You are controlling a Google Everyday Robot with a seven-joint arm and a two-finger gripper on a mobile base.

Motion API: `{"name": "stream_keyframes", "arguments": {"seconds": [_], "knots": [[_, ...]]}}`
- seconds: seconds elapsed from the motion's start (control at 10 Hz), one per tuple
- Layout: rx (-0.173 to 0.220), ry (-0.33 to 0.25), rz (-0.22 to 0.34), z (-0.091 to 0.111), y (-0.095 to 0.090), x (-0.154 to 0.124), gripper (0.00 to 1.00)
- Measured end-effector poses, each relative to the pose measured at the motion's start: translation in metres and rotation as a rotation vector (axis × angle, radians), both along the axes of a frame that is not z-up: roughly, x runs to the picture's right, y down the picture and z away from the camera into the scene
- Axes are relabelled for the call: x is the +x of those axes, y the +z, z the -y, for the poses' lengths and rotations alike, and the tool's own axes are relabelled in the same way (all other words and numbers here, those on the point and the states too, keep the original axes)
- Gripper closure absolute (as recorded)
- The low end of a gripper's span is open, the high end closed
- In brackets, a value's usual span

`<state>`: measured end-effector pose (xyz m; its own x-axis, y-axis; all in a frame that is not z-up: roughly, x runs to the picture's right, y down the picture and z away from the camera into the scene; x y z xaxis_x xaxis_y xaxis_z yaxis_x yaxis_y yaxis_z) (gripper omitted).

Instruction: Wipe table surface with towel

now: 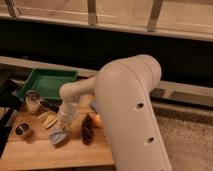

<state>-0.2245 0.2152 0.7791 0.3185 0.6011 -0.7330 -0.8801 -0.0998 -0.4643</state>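
Behind the table (30, 155) we see a dark wall and a pale ledge with posts. On the wooden top lies the towel (59, 137), one small blue-grey cloth, crumpled into a heap at the front left part, just beside a dark brown lump (86, 132). Over it the white arm (130, 115) bends down. The gripper (63, 124) stands at the upper edge of the towel and seems to touch it; it is shut, but we cannot tell if it is clamped on the cloth. We count one green tray (45, 82) at the back left, one jar (33, 101) before it, one tin (22, 130) near the left edge, one orange fruit (98, 120), and some yellow pieces (49, 120) whose number we cannot tell.
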Motion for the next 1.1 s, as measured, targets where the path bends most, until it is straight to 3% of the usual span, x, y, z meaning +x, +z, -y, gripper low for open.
{"name": "stream_keyframes", "arguments": {"seconds": [0.3, 0.4, 0.6, 0.9, 1.1], "knots": [[-0.033, -0.008, -0.022, -0.018, -0.010, 0.011, 1.00], [-0.062, 0.021, -0.101, -0.021, -0.007, 0.046, 1.00], [-0.055, 0.041, -0.144, -0.010, -0.001, 0.067, 1.00], [-0.016, 0.038, -0.134, 0.013, 0.006, 0.056, 1.00], [0.015, 0.021, -0.090, 0.030, 0.011, 0.024, 1.00]]}}
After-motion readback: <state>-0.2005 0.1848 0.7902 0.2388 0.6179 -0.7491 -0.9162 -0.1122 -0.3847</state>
